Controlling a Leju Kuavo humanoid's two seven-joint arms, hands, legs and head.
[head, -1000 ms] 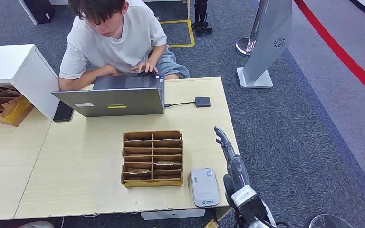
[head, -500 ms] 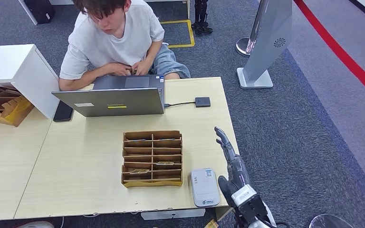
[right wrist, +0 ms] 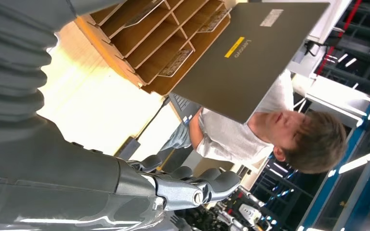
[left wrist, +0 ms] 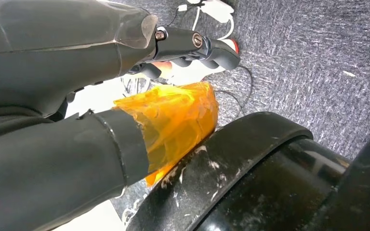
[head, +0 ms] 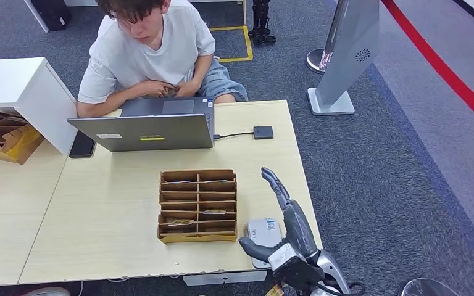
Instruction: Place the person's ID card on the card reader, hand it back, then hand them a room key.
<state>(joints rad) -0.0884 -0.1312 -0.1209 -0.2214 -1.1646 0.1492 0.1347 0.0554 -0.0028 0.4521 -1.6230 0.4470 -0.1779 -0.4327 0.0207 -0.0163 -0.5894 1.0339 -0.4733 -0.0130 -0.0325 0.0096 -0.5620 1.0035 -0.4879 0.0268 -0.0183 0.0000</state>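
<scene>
Desk (head: pixel 111 216): laptop (head: pixel 145 131) btwn person (head: pixel 151 49), organizer (head: pixel 198 205).

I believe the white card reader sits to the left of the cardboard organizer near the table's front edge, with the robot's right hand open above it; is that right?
Not quite: in the head view the card reader sits to the right of the cardboard organizer, not the left. The rest holds: it is near the table's front edge, and the right hand is open above it.

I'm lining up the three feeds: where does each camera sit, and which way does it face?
Head view: high on the body, looking down at the table, person, laptop, card rack and card reader; right hand shows.
Left wrist view: behind the hanging left hand, facing carpet.
Right wrist view: behind the right hand, facing rack, laptop and person.
Head and right wrist share these.
</scene>
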